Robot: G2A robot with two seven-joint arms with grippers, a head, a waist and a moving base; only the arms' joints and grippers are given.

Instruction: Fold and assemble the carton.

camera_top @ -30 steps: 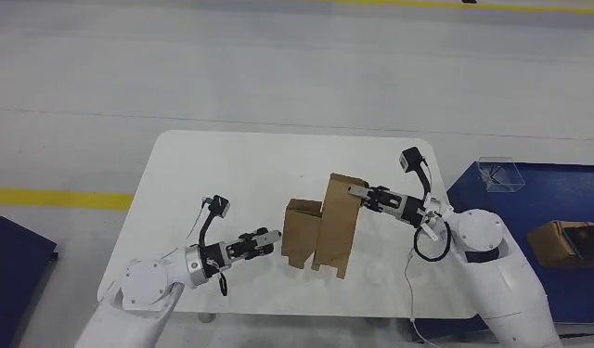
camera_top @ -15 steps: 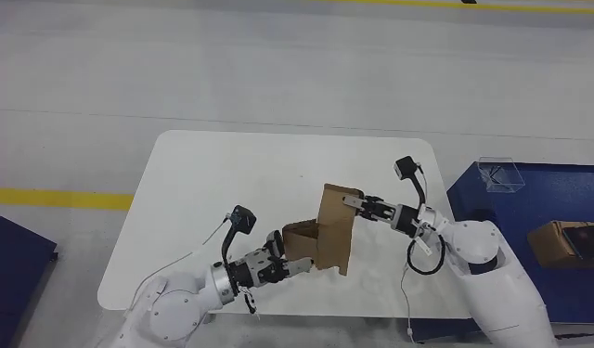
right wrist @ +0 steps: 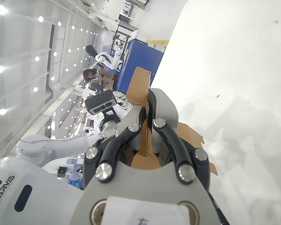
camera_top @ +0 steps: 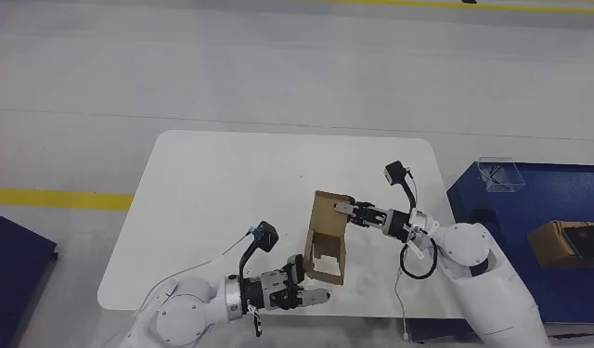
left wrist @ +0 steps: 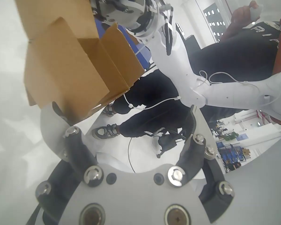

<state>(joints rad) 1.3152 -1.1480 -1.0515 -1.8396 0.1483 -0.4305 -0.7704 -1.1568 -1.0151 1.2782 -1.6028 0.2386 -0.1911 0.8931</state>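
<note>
A brown carton [camera_top: 327,237] stands partly opened on the white table [camera_top: 223,190], close to its front edge. My right gripper [camera_top: 346,209] is shut on the carton's upper panel; in the right wrist view the cardboard edge [right wrist: 140,87] runs between the pressed fingers of the gripper [right wrist: 147,108]. My left gripper [camera_top: 316,296] sits open at the front edge, just below the carton. In the left wrist view its gripper [left wrist: 123,115] faces the carton's open end [left wrist: 68,71], and one finger [left wrist: 55,112] lies by the carton's lower corner.
A blue cabinet [camera_top: 520,209] stands off the table's right side, with a clear plastic container [camera_top: 497,172] on it and a cardboard box [camera_top: 561,241] beyond. Another blue object [camera_top: 19,255] sits to the left. The table's back and left parts are bare.
My left arm swung right and toward the front edge, ending below the carton. The right gripper brought the carton slightly nearer the front, and the carton turned so its open end shows.
</note>
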